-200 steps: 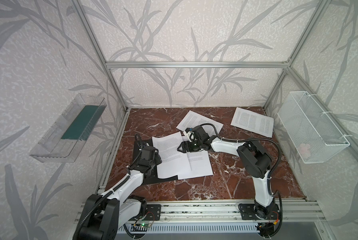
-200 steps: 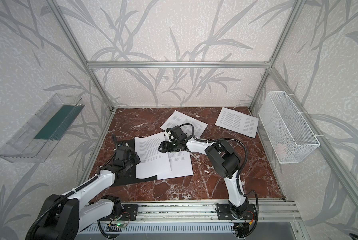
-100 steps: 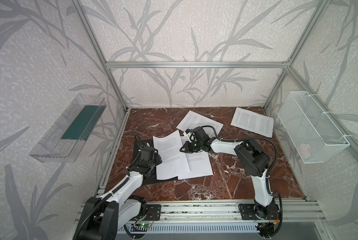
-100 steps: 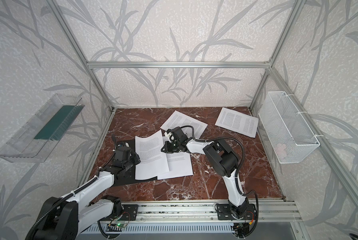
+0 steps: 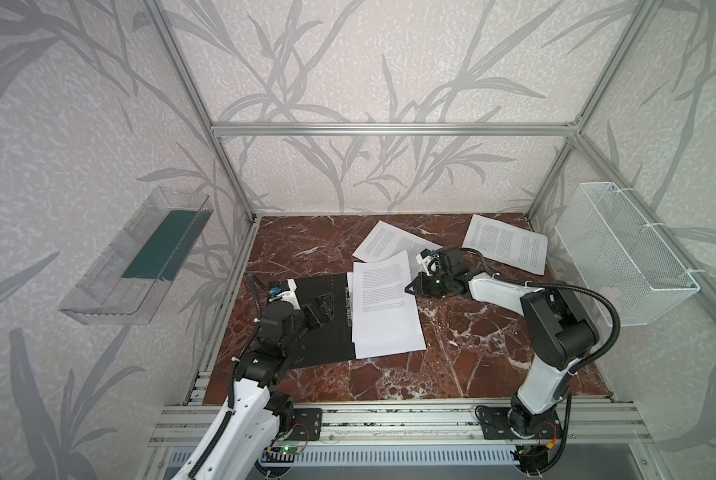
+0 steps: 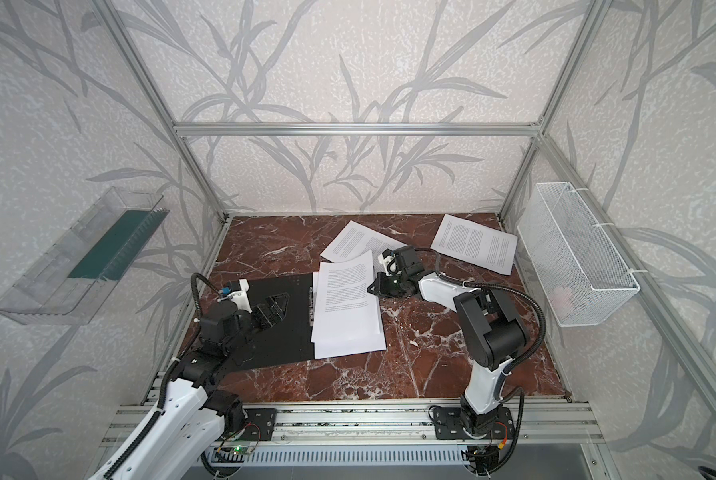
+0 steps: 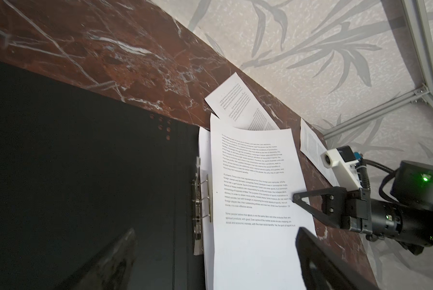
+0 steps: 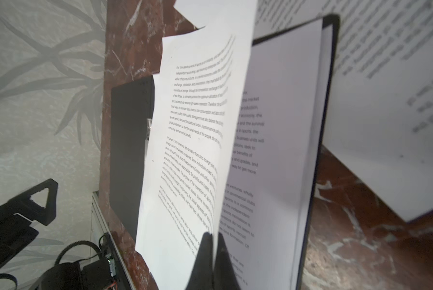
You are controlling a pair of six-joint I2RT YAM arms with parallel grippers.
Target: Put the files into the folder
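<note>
The folder lies open on the marble, black inside up, its left flap bare. A metal clip bar runs along its spine. White printed files cover its right half. My right gripper is shut on the right edge of the top sheet, with that edge lifted off the sheet below. Above the bare left flap my left gripper is open, holding nothing. Two more files lie loose toward the back.
A clear plastic tray hangs on the left wall and a white wire basket on the right wall. Aluminium frame posts stand at the back corners, and a rail runs along the front edge.
The left gripper has opened and let go of the top sheet. The right gripper has shut on that sheet's right edge. The sheet has shifted right, uncovering the black left flap.
</note>
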